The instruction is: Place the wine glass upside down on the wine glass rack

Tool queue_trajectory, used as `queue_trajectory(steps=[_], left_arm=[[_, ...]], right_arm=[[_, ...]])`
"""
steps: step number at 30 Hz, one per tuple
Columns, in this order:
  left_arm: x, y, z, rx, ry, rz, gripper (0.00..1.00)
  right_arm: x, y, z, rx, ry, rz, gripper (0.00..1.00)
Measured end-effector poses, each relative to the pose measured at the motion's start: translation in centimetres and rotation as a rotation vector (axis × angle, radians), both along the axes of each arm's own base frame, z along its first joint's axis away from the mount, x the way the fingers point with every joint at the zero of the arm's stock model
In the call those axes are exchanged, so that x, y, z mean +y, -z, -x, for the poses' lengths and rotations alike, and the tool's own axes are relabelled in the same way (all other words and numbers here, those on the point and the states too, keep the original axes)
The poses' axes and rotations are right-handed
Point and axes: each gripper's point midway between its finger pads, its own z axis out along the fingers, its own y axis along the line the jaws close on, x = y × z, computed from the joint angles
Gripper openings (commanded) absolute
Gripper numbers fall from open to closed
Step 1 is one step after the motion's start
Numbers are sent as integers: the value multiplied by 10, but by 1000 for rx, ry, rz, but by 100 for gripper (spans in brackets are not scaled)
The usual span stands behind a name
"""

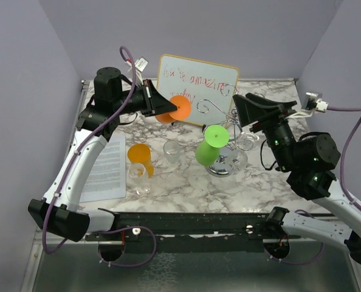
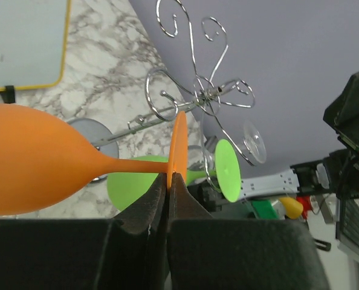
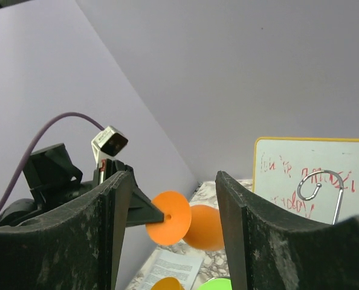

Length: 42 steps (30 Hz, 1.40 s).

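Note:
My left gripper (image 1: 166, 107) is shut on the foot disc of an orange wine glass (image 1: 179, 109) and holds it upside down in the air, left of the rack. In the left wrist view the jaws (image 2: 169, 176) pinch the disc's edge (image 2: 179, 142), with the bowl (image 2: 28, 160) to the left. The silver wire wine glass rack (image 1: 222, 115) stands on its round base (image 1: 228, 164). A green glass (image 1: 211, 146) and a clear glass (image 1: 246, 141) hang on it. My right gripper (image 1: 240, 107) is open and empty beside the rack's top; its view shows the orange glass (image 3: 170, 217).
A whiteboard (image 1: 199, 88) with red writing leans at the back. An orange cup (image 1: 139, 153), two clear glasses (image 1: 171, 149) (image 1: 138, 173) and a printed sheet (image 1: 104, 167) lie on the marble table left of the rack.

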Motion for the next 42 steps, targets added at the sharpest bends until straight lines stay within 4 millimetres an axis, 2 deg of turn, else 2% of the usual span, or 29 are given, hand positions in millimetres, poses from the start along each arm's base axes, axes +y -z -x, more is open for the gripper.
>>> queue_trajectory(steps=[6, 12, 16, 20, 30, 34, 42], left_arm=[[-15, 2, 24, 49, 132, 30, 0], [-40, 13, 39, 125, 236, 37, 0], [-48, 21, 34, 185, 241, 37, 0], [-57, 20, 29, 236, 237, 67, 0], [-78, -2, 22, 302, 247, 189, 0], [-87, 4, 16, 345, 243, 200, 0], [-102, 13, -8, 394, 199, 208, 0]], right_arm=[[-18, -3, 5, 13, 34, -30, 62], [-22, 4, 2, 47, 58, -30, 61], [-22, 14, 0, 73, 65, -20, 61], [-27, 18, 2, 87, 73, -24, 61], [-58, 3, 17, 63, 106, -98, 60], [-67, 0, 20, 60, 124, -121, 60], [-69, 2, 18, 67, 136, -121, 60]])
